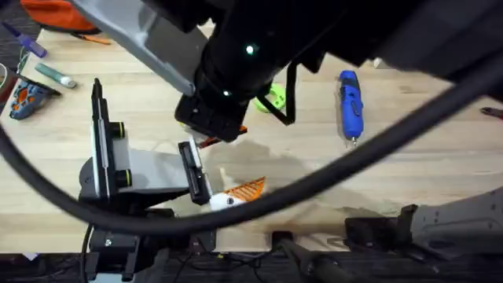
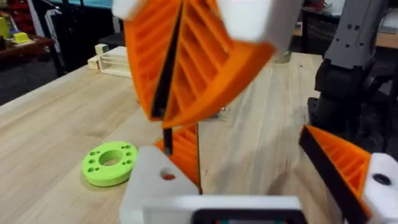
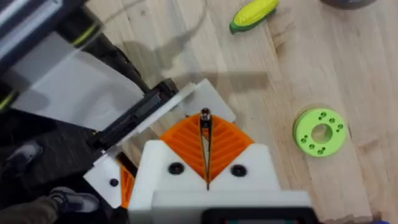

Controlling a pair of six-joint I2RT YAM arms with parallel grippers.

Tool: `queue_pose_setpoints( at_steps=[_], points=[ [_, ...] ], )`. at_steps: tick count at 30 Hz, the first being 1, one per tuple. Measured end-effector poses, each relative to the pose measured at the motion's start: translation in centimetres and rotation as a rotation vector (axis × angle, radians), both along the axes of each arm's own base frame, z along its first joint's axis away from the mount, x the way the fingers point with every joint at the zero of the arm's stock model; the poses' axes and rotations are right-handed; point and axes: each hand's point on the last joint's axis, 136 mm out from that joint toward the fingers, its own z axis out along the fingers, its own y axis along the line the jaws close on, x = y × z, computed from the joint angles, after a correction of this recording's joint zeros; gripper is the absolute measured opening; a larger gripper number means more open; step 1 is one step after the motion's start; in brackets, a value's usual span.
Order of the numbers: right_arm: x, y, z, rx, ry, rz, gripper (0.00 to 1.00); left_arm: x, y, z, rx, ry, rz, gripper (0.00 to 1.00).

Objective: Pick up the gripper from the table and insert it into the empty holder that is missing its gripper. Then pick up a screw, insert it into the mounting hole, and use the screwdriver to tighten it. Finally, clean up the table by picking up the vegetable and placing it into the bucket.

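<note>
Pinching the tiny, stiff, slippery screw (image 3: pixel 204 114) near its head, the right gripper (image 3: pixel 206 124) is closed; the left gripper (image 2: pixel 249 180) stands open.

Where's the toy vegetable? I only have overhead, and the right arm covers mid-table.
Observer: Right wrist view: the small yellow-green oblong toy vegetable lies on the wooden table, apart from the flat lime-green plastic disc.
Operator: Right gripper?
Observer: The right gripper is shut on a thin dark metal pin.
Operator: Mount hole?
Observer: Left wrist view: the pin points down at the white wedge-shaped plastic mount; its hole looks unfilled.
</note>
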Motion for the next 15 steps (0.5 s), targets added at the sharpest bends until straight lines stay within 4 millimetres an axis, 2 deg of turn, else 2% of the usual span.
queue_pose_setpoints(
  at_steps=[5, 15],
  points=[
    [0.06, -0.40, -0.88, -0.022, 0.015, -0.012, 0.006, 0.00, 0.00, 0.00, 0.000, 0.000, 0.000, 0.986],
    [0.29, -0.15, -1.08, -0.014, 0.011, -0.014, 0.006, 0.00, 0.00, 0.00, 0.000, 0.000, 0.000, 0.986]
  ],
)
